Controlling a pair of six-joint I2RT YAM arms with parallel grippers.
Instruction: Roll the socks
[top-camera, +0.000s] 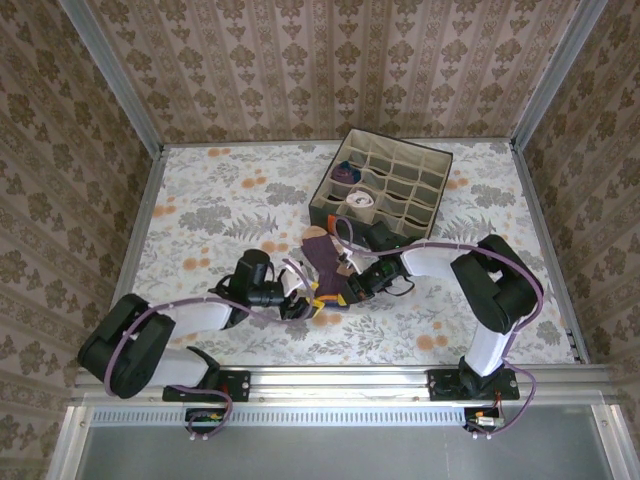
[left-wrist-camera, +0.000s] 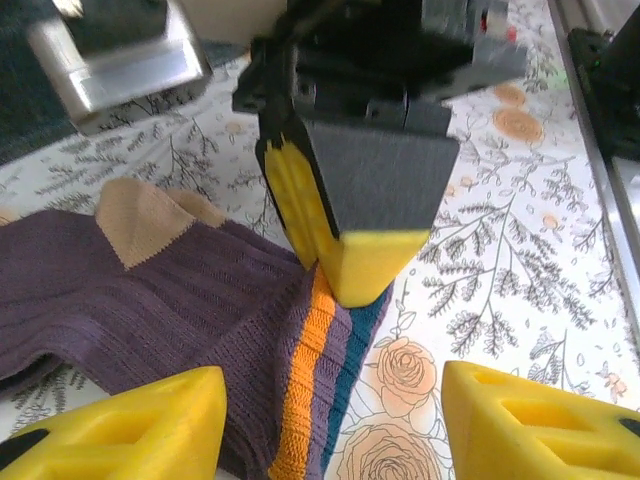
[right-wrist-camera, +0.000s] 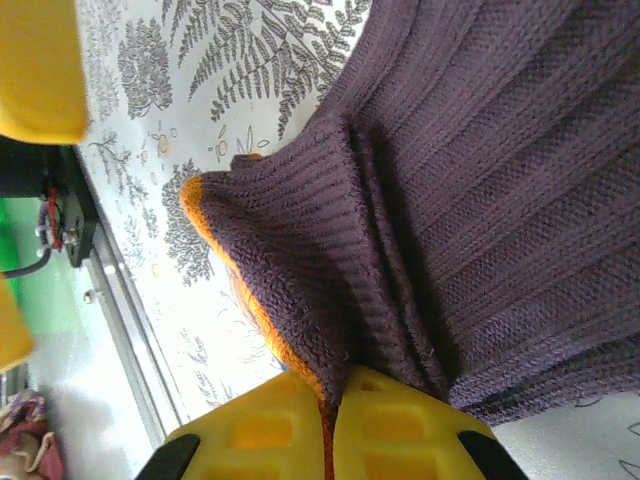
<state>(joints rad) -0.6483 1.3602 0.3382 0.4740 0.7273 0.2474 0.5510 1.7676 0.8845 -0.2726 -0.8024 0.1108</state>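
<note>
two purple socks (top-camera: 325, 258): overlapped mid-worktop (top-camera: 200, 200), cuffs toward the arms, apparently to roll as a pair.
right tool (right-wrist-camera: 335, 400): clamped on the orange cuff (left-wrist-camera: 300, 390) edge, probably to start the roll.
left tool (left-wrist-camera: 330, 415): half open over the cuff, gripping nothing.

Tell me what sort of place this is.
Probably a lab test cell dressed as a home: wallpapered panels in metal framing, a floral-covered table, and two robot arms bolted to a rail, handling socks.
</note>
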